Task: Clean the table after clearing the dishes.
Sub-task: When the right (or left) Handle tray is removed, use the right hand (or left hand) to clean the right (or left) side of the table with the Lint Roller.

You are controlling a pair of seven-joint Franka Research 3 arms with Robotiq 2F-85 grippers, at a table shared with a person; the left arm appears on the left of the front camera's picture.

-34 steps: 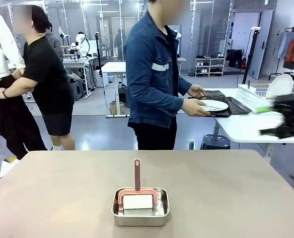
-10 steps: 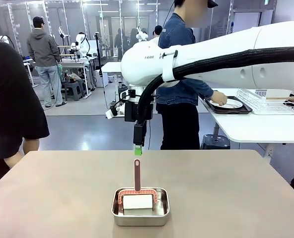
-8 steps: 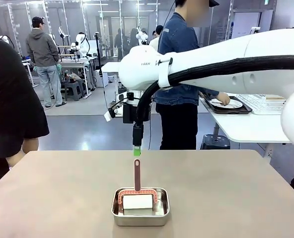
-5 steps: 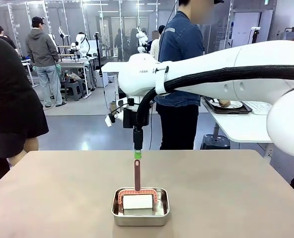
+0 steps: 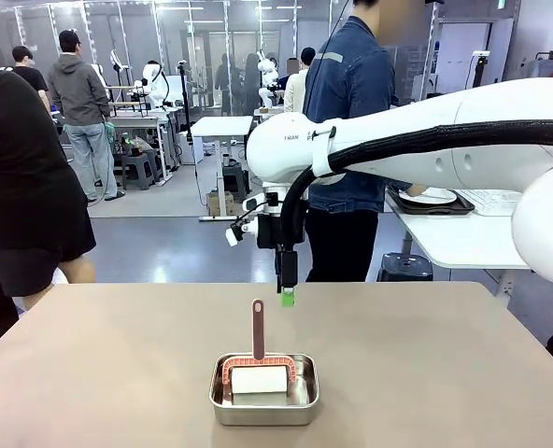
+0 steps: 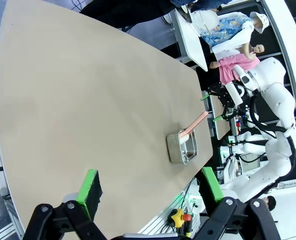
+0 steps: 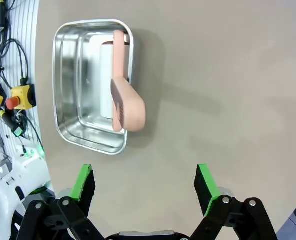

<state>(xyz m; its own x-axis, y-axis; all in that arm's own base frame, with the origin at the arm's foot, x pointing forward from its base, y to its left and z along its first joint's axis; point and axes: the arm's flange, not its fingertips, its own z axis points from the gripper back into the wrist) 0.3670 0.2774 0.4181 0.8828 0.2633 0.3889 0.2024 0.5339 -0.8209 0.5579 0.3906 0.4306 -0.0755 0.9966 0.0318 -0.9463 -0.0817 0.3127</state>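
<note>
The taupe table (image 5: pixel 426 355) carries a small steel pan (image 5: pixel 264 388) near its front middle. A brush with a pink handle (image 5: pixel 258 329) stands upright in the pan over a white block. My right gripper (image 5: pixel 287 297) points down just right of the handle top, above the table, open and holding nothing. In the right wrist view the pan (image 7: pixel 75 85) and the handle (image 7: pixel 127 102) lie to the upper left of the open right gripper (image 7: pixel 143 182). The left gripper (image 6: pixel 150 186) is open high over the table (image 6: pixel 78 100). A white plate (image 5: pixel 435 195) sits on a dark tray on the side table.
A person in a denim jacket (image 5: pixel 356 112) stands beyond the far edge, a hand at the tray. The white side table (image 5: pixel 463 243) at far right also holds a dish rack. Another person in black (image 5: pixel 24 168) stands at far left.
My right gripper has shifted right and slightly lower, from straight above the brush handle to beside its top. The person in denim has shifted a little to the right.
</note>
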